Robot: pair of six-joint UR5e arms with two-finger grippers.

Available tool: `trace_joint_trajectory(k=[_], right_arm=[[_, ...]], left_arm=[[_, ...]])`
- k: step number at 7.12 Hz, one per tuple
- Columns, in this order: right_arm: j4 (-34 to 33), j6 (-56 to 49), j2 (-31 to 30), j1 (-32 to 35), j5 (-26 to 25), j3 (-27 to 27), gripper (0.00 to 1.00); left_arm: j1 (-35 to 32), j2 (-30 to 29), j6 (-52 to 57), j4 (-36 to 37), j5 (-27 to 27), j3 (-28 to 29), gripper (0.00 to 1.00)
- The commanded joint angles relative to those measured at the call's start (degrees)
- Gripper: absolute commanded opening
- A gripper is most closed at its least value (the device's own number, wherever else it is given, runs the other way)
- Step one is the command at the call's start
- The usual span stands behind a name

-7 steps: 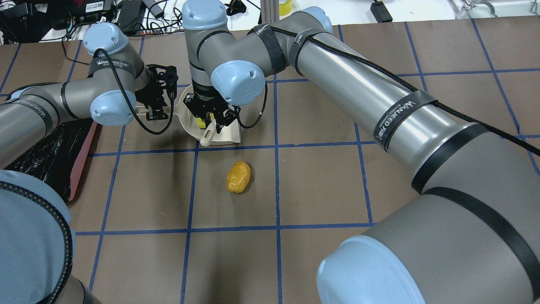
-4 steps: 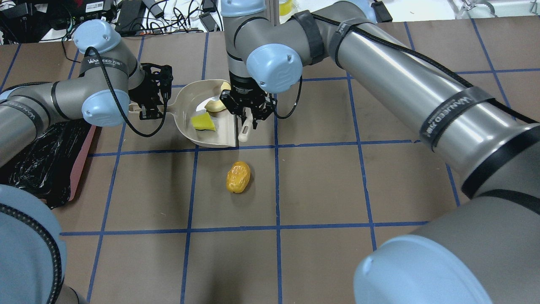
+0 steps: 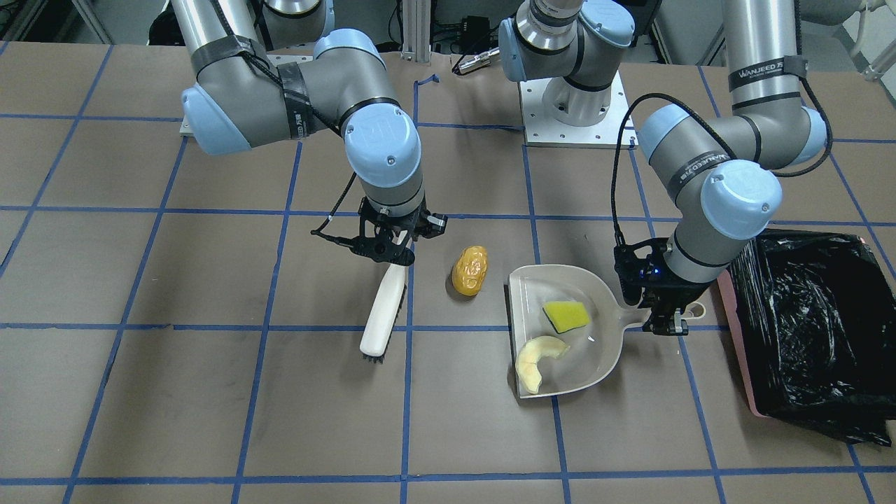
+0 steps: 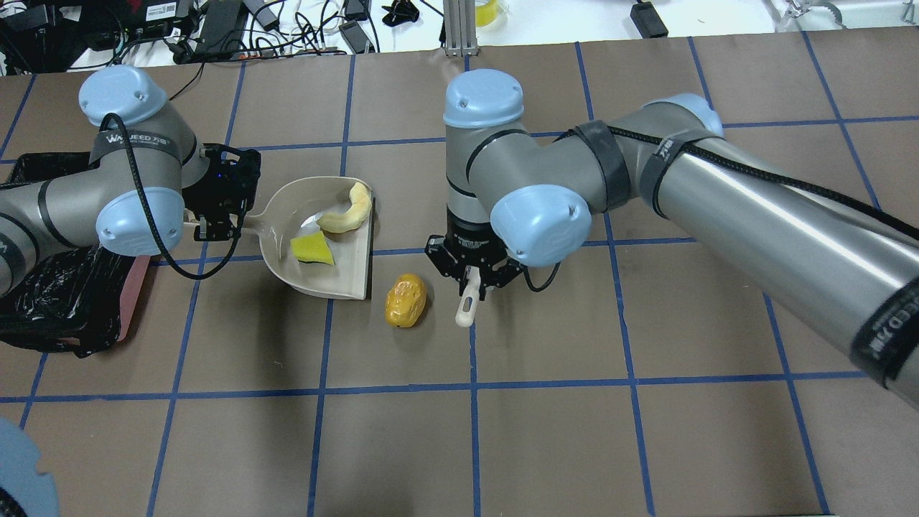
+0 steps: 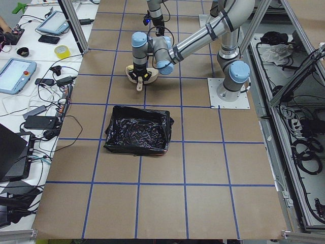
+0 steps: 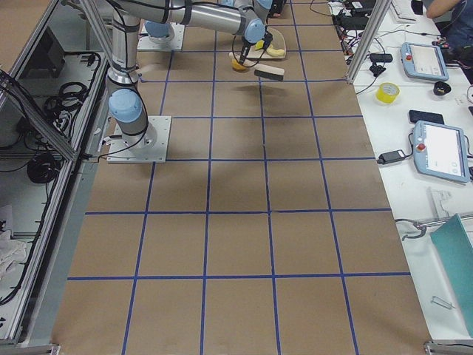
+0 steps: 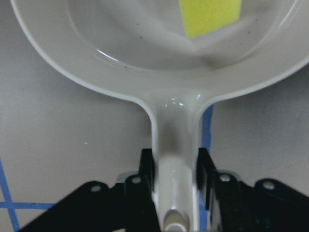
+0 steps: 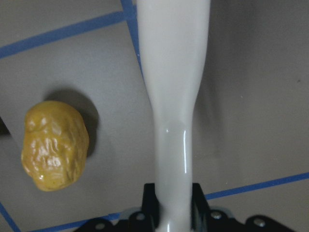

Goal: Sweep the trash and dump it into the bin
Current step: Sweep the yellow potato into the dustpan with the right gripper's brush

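The golden-brown potato-like piece of trash (image 4: 406,300) (image 3: 470,270) (image 8: 54,145) lies on the table between the dustpan mouth and the brush. My right gripper (image 4: 472,276) (image 3: 387,246) is shut on the white brush handle (image 8: 174,72), with the brush (image 3: 383,311) just right of that piece in the overhead view. My left gripper (image 4: 219,222) (image 3: 665,315) is shut on the handle of the off-white dustpan (image 4: 344,269) (image 7: 175,135). The dustpan holds the yellow sponge wedge (image 4: 311,249) (image 3: 565,316) and the tan bread crescent (image 4: 347,210) (image 3: 535,358). The bin (image 3: 805,329) (image 4: 64,287) sits to the left of the left wrist.
The brown table carries a grid of blue tape lines. Cables, tablets and a roll of yellow tape (image 6: 386,92) lie on the white bench beyond the far table edge. The robot base plate (image 3: 570,105) stands at the near side.
The right arm carried the brush out of the dustpan, right and toward the robot, to beside the potato-like piece. The left arm shifted the dustpan left and nearer that piece.
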Motion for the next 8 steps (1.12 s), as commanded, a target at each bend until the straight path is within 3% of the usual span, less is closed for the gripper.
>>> trace_joint_trajectory(k=[1,3,5,8], right_arm=[[-7.34,9.31,-1.13,7.52,0.17,5.95,0.0],[-8.52,11.98,-1.12,11.33,0.25,7.98,0.0],[-14.92,14.27,-0.34,12.22,0.08,10.97,0.0],[-19.69,16.21,4.92,14.84,-0.18,5.03,0.0]], left_arm=[[0.77,4.83,0.68,-0.06,0.84,-6.33,0.0],[0.16,7.39,-0.2,0.2,0.67,-10.47,0.0],[0.16,8.54,-0.38,0.55,1.28,-12.07,0.0],[-0.19,8.63,-2.13,0.46,1.64,-11.54,0.0]])
